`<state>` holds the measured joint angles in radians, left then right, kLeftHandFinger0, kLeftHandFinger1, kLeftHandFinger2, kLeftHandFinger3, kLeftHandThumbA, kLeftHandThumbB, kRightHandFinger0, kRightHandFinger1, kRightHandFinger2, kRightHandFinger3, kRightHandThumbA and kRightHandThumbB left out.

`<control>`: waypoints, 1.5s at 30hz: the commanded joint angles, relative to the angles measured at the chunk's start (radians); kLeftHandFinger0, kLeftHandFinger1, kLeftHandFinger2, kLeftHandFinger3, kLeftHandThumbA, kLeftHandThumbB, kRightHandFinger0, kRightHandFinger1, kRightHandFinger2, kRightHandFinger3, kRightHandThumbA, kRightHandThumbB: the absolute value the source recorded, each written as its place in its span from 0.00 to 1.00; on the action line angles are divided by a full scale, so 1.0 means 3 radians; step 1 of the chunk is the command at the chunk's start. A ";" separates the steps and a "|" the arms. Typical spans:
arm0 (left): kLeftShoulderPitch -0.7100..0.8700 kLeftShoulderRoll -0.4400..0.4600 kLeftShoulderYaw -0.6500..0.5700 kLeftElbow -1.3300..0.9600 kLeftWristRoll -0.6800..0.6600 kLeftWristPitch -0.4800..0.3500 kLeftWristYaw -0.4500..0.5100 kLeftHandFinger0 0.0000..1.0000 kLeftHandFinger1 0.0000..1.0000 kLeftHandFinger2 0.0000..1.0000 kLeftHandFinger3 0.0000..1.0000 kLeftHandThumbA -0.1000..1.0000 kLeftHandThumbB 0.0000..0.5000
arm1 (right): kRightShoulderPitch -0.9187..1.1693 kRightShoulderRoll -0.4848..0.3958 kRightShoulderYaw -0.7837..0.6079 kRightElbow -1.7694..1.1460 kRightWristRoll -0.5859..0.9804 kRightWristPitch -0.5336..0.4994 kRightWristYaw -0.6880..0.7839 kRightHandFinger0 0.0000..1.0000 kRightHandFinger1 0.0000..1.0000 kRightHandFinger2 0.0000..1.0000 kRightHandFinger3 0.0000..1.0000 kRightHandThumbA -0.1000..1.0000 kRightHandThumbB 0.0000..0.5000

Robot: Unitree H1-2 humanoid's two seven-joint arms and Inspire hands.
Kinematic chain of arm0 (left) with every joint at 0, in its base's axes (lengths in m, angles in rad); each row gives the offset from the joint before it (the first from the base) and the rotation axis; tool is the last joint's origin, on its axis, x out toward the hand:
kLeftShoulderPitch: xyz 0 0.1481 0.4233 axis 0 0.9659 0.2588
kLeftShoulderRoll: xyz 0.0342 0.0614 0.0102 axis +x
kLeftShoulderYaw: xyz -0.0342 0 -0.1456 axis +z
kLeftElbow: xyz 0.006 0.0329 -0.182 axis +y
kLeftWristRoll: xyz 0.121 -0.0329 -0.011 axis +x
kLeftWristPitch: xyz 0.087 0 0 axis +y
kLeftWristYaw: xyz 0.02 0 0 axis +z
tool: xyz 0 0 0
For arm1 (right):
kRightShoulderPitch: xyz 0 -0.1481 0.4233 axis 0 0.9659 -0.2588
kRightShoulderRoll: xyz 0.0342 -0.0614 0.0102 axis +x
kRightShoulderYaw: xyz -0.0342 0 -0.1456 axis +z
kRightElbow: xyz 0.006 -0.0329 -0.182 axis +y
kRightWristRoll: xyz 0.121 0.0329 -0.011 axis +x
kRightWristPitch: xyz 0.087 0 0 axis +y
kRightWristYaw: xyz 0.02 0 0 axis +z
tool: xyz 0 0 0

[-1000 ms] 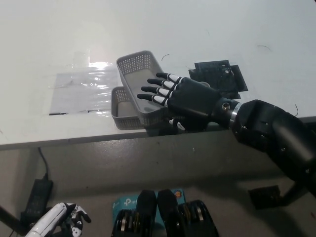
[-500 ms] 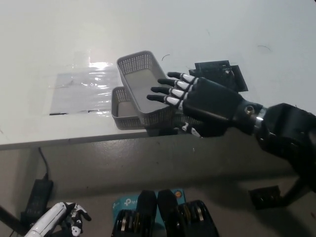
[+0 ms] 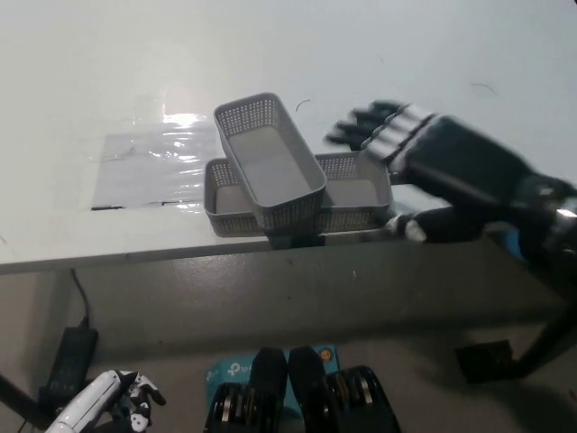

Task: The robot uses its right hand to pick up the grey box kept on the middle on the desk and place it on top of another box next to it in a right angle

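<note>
Grey mesh box [image 3: 270, 162] sits on top of the 2nd grey mesh box [image 3: 347, 194], crossing it at roughly a right angle. The top one runs far-left to near-right, its near end at the desk's front edge. The lower one lies left-right under it, w/ one end sticking out to the left and a longer stretch showing on the right. Both are empty and open side up.

Right hand [image 3: 433, 158], black w/ white bands on the fingers [image 3: 383, 126], is off to the right of the stack and not touching it. It's motion-blurred. Fingers are spread and pointing left toward the boxes, nothing in the grip. It hovers above the right end of the lower box and the desk [image 3: 433, 54] beyond it; the black forearm runs out to the right edge of the frame.

A clear plastic sheet [image 3: 149, 167] lies flat on the white desk just left of the boxes, catching glare at its far edge.

Left hand [image 3: 126, 401], white, hangs low at bottom left, well below desk level, near a black power brick [image 3: 68, 356] on the floor. Fingers are loosely curled, but can't tell how far open or closed it is: too small and partly cut off. A teal carton [image 3: 221, 372] peeks out on the floor at bottom middle.
</note>
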<state>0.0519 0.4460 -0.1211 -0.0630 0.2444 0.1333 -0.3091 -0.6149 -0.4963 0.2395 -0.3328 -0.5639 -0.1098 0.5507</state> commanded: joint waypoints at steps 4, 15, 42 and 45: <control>0.0041 0.0050 0.0100 -0.0055 -0.0063 0.0007 0.0010 0.33 0.31 0.37 0.50 0.19 0.63 | 0.0891 0.0322 -0.0709 -0.0257 0.0443 0.0260 -0.0518 1.00 1.00 1.00 1.00 0.51 0.43; 0.0041 0.0020 0.0139 -0.0067 -0.0116 0.0035 0.0011 0.34 0.32 0.38 0.46 0.20 0.63 | 0.1489 0.1083 -0.1374 0.0323 0.1084 -0.0196 -0.1150 0.56 0.77 0.95 1.00 0.12 0.38; 0.0014 -0.0060 0.0175 -0.0053 -0.0115 0.0113 0.0036 0.31 0.29 0.36 0.50 0.16 0.62 | 0.1818 0.1740 -0.1970 0.1950 0.1900 -0.0459 -0.1875 0.19 0.27 0.39 0.86 0.12 0.30; -0.0024 -0.0038 0.0160 -0.0013 -0.0080 0.0052 0.0032 0.33 0.31 0.39 0.51 0.18 0.61 | 0.1812 0.1651 -0.1819 0.2026 0.1714 -0.0402 -0.1856 0.13 0.20 0.35 0.87 0.18 0.32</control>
<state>0.0615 0.4220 -0.0875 -0.0643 0.2316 0.1544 -0.3090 -0.0642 0.0229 -0.3360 0.2665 -0.0514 -0.2237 0.0084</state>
